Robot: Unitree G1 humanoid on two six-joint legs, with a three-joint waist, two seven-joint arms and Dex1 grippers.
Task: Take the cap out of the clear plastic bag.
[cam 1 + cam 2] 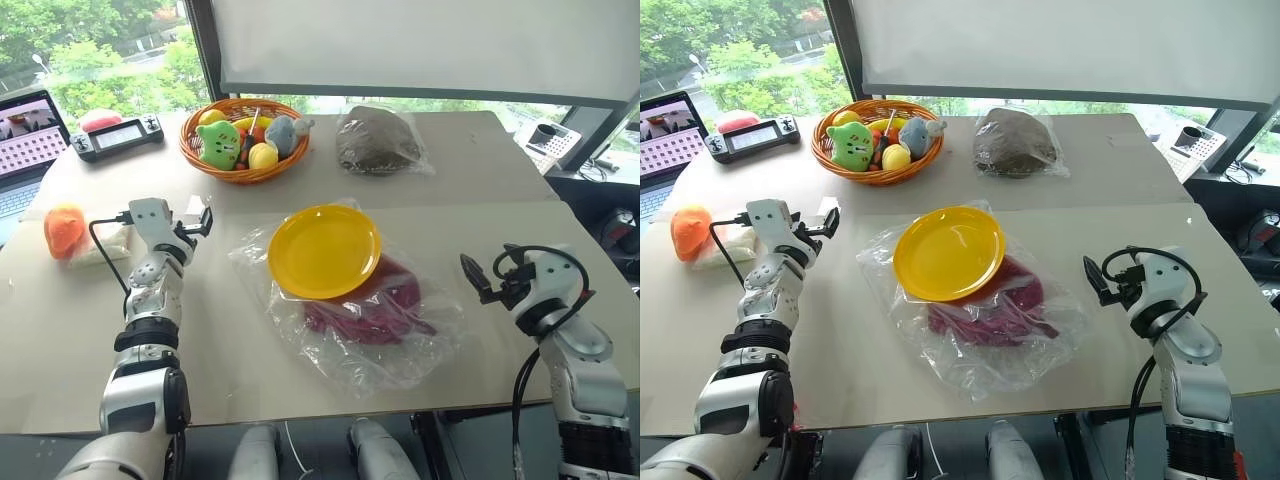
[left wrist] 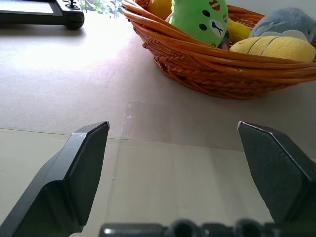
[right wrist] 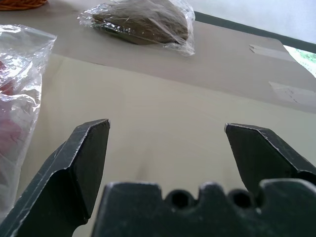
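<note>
Windows with green trees beyond backed a beige table (image 1: 470, 240) in the head views. On it the clear plastic bag (image 1: 395, 355) lay crinkled mid-table, with the cap (image 1: 385, 305) inside as a maroon heap. A yellow plate (image 1: 324, 250) sat on top of the bag's far part, covering part of the cap. How the cap pointed could not be told for sure; its visible mass ran crosswise, from under the plate toward the robot's right. The left gripper (image 1: 197, 222) hovered well to the left of the bag, jaws spread and holding nothing. The right gripper (image 1: 478, 276) hung just beside the bag's right edge, jaws likewise wide and empty.

From the left wrist, the two spread fingers (image 2: 81, 168) framed bare table, with a wicker basket (image 2: 217, 69) of soft toys beyond.

From the right wrist, spread fingers (image 3: 84, 163) looked past the bag's glossy edge (image 3: 22, 74) toward a smaller wrapped brown lump (image 3: 140, 22).

By my judgement the bag was thin, light and slippery and would slide rather than stay put, while the cap was soft fabric with a stiffer brim. One claw pinching the film near an edge and the other taking the cap's cloth looked soundest, once the plate was dealt with.
</note>
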